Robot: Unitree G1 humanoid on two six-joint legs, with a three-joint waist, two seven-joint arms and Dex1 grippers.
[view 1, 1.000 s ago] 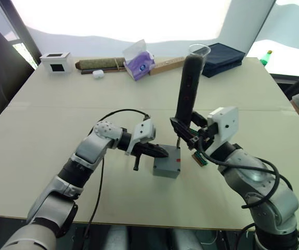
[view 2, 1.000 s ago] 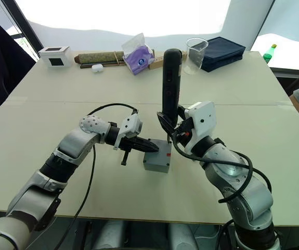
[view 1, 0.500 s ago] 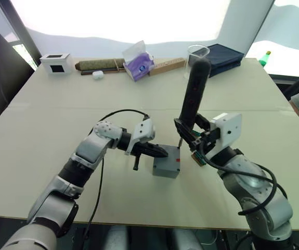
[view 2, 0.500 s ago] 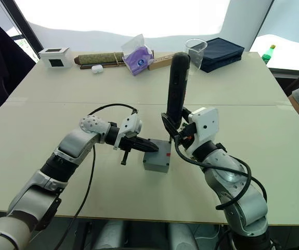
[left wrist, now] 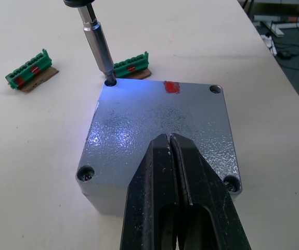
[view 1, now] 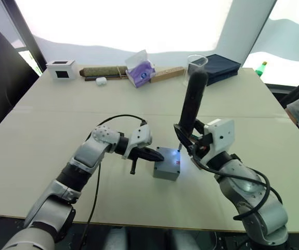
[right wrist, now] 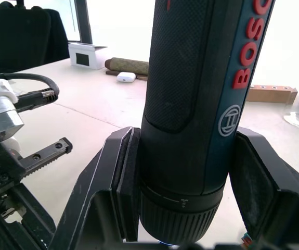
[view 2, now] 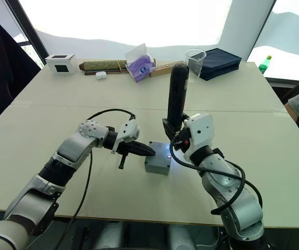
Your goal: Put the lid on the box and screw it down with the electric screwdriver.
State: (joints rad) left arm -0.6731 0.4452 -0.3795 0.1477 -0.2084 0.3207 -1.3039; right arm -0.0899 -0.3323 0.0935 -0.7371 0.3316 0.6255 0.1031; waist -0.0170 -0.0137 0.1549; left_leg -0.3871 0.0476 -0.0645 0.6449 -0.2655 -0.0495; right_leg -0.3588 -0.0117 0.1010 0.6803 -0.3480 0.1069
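Driving a corner screw: the right gripper [right wrist: 183, 208] is clenched around the driver [view 1: 191, 107], a black textured cylinder held nearly upright, its slim steel bit [left wrist: 98, 44] seated in a corner hole of the lid [left wrist: 157, 125] under blue tip light. The left gripper [left wrist: 172, 172], fingers pressed together on nothing, rests on the lid's left part, steadying the box [view 1: 166, 169]. The speckled grey casting has rounded corners. Three corners probably remain; keep the bit vertical while driving
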